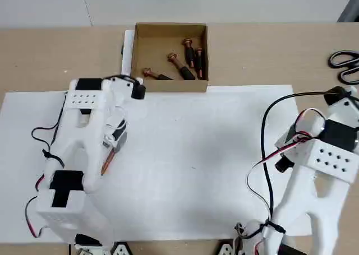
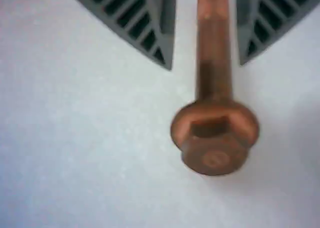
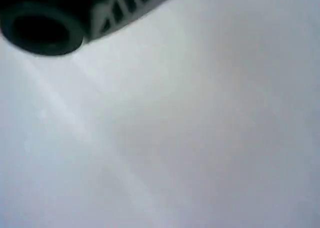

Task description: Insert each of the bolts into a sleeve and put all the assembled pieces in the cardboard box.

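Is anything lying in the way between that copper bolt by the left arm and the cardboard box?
Nothing visible does. The bolt sits at the left tool, and the white sheet between it and the cardboard box carries no objects.

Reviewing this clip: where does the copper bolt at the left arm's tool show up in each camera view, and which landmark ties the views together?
High view: the bolt pokes out from under the left arm, over the white sheet.
Left wrist view: the bolt runs out from the left tool, hexagonal head toward the camera.
Right wrist view: a black sleeve over the white sheet.
Shared landmark: the white sheet.
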`<state>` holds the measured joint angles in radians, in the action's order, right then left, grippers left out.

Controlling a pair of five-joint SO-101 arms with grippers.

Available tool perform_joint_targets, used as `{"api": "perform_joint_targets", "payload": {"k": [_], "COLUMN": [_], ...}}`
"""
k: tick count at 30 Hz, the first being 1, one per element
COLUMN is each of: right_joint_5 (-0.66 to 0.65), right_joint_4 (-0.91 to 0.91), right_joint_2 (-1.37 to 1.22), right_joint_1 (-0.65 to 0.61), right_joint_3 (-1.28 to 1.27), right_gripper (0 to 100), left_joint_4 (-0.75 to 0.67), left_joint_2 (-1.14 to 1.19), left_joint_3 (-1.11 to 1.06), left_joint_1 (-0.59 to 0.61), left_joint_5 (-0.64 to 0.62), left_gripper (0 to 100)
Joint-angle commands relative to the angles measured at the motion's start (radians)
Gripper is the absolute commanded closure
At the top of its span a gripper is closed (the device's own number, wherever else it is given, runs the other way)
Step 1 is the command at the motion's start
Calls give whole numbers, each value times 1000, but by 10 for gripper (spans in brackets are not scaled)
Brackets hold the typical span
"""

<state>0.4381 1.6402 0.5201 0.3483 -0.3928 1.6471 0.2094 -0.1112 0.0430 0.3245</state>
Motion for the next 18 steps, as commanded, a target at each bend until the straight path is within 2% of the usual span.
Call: {"api": "perform_joint_targets", "payload": {"k": [1, 10, 18], "right_joint_5": [-8, -8, -8], "right_joint_4": [-10, -10, -10], "right_joint_2": [21, 21, 21], "right_joint_1": [5, 5, 5], "right_joint_3": [5, 5, 5], "right_gripper": [996, 996, 996], "left_joint_4": [18, -17, -20], "left_joint_2": [-11, 3, 124], "left_joint_3": [45, 41, 42], "left_joint_1": [-9, -11, -15], "left_joint_5": [25, 32, 29], "left_gripper": [913, 913, 915]}}
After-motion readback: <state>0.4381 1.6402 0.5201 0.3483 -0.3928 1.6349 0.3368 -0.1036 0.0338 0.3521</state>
